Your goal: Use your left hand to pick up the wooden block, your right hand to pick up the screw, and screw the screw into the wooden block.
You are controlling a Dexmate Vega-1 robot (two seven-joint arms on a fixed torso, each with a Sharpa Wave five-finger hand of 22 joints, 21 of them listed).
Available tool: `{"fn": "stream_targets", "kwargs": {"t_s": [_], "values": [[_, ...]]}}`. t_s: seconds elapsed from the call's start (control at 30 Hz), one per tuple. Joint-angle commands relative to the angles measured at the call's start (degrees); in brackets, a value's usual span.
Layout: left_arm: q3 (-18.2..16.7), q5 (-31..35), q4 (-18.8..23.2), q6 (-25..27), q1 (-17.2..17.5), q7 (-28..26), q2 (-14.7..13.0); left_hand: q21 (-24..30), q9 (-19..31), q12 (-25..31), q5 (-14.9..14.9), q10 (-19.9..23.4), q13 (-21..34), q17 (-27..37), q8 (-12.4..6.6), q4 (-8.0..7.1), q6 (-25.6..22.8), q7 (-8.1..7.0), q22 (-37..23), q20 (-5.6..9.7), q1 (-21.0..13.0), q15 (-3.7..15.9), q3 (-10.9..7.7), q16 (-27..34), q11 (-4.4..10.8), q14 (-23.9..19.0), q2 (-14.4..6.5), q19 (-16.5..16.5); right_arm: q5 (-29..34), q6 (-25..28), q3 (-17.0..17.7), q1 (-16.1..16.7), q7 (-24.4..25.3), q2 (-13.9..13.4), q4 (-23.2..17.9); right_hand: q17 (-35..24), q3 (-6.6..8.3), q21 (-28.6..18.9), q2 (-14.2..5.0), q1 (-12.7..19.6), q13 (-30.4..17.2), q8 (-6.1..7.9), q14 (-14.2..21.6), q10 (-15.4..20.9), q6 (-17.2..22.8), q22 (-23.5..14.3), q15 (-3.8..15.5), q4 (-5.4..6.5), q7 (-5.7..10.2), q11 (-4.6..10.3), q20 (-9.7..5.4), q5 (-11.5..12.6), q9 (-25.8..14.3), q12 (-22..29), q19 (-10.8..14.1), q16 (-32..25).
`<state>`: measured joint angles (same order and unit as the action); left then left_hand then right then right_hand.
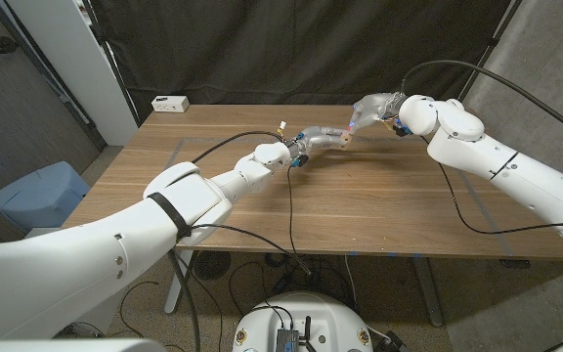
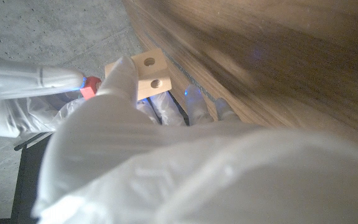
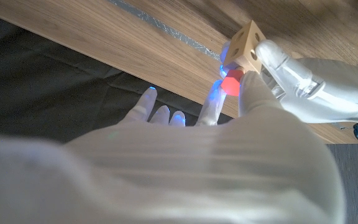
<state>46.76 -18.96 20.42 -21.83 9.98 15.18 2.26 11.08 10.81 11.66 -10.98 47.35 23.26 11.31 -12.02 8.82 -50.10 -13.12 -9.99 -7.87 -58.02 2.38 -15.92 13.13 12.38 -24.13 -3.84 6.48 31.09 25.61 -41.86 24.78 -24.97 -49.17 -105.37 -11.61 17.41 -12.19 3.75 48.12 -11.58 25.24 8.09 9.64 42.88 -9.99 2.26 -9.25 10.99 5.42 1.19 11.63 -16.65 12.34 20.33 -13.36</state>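
Above the desk (image 1: 360, 210), the left robot hand (image 1: 306, 147) holds one wooden block (image 2: 150, 74) in its fingers, two holes facing out. The right robot hand (image 1: 374, 108) pinches one red-headed screw (image 3: 231, 83) against the block. To seat it well, the block should likely stay steady while the screw lines up squarely with a hole before turning.

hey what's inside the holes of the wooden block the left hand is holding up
In the left wrist view the wooden block shows two round holes, both looking dark and empty. The red-headed screw in the right hand sits beside the block; its tip is hidden behind the left hand.
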Motion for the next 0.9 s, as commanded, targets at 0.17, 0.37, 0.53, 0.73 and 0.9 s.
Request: {"fn": "stream_targets", "kwargs": {"t_s": [0.17,0.37,0.53,0.73,0.9], "values": [[-0.06,-0.09,0.00,0.09,0.12,0.11,-0.06,0.31,0.25,0.27,-0.45,0.48,0.17,0.23,-0.28,-0.11,-2.65,1.89,-0.15,-0.16,-0.22,4.63,-0.48,-0.02,0.16,-0.53,-0.63,0.20,0.49,0.10,-0.43,0.29,1.43,0.93,0.78,-0.26,0.03,-0.57,0.05,0.47,-0.14,1.59,1.39,1.88,2.54,-0.26,2.06,0.43,-0.63,0.11,-0.09,0.16,-0.56,0.79,1.54,-0.64],[-0.07,-0.07,0.00,0.05,0.16,0.09,-0.09,0.30,0.25,0.28,-0.45,0.49,0.17,0.23,-0.27,-0.18,-2.62,1.90,-0.15,-0.23,-0.11,4.67,-0.48,-0.01,0.16,-0.60,-0.65,0.19,0.60,0.33,-0.66,0.26,1.84,1.40,1.09,-0.34,-0.28,-0.66,0.16,0.11,-0.11,2.98,2.22,3.50,4.77,-0.27,2.24,0.69,-1.42,0.05,-0.19,0.10,-0.89,1.07,2.28,-0.87],[-0.08,-0.11,-0.01,0.34,0.09,0.03,-0.08,0.28,0.25,0.29,-0.46,0.51,0.17,0.22,-0.26,-0.16,-2.60,1.93,-0.15,-0.19,-0.14,4.66,-0.52,-0.03,0.16,-0.59,-0.66,0.17,0.99,0.62,-1.14,0.14,2.29,2.03,1.54,-0.43,-0.73,-0.86,0.36,-0.73,-0.08,3.84,3.29,5.19,6.48,-0.27,2.30,1.09,-1.96,0.00,-0.51,0.03,-0.77,1.36,3.37,-1.19],[-0.10,-0.20,-0.02,0.68,0.06,-0.04,-0.04,0.31,0.25,0.27,-0.48,0.48,0.14,0.20,-0.29,-0.11,-2.67,1.95,-0.15,-0.22,-0.22,4.67,-0.58,-0.06,0.16,-0.60,-0.66,0.28,1.72,1.16,-1.58,0.00,2.78,2.36,1.74,-0.46,-1.24,-1.08,0.60,-1.53,-0.04,4.89,4.73,7.00,9.15,-0.26,2.53,1.36,-2.21,0.03,-0.68,0.02,-0.28,1.59,4.70,-1.59],[-0.04,-0.19,-0.02,0.79,0.01,-0.08,-0.05,0.31,0.25,0.26,-0.48,0.46,0.13,0.21,-0.29,-0.13,-2.67,1.99,-0.15,-0.31,-0.20,4.71,-0.61,-0.06,0.15,-0.65,-0.70,0.29,2.60,1.37,-2.17,-0.13,3.64,2.98,2.37,-0.48,-1.61,-1.21,0.71,-2.18,0.00,5.62,5.85,8.39,11.14,-0.26,2.74,1.58,-2.66,0.15,-1.04,0.04,0.13,1.76,5.63,-1.91]]}}
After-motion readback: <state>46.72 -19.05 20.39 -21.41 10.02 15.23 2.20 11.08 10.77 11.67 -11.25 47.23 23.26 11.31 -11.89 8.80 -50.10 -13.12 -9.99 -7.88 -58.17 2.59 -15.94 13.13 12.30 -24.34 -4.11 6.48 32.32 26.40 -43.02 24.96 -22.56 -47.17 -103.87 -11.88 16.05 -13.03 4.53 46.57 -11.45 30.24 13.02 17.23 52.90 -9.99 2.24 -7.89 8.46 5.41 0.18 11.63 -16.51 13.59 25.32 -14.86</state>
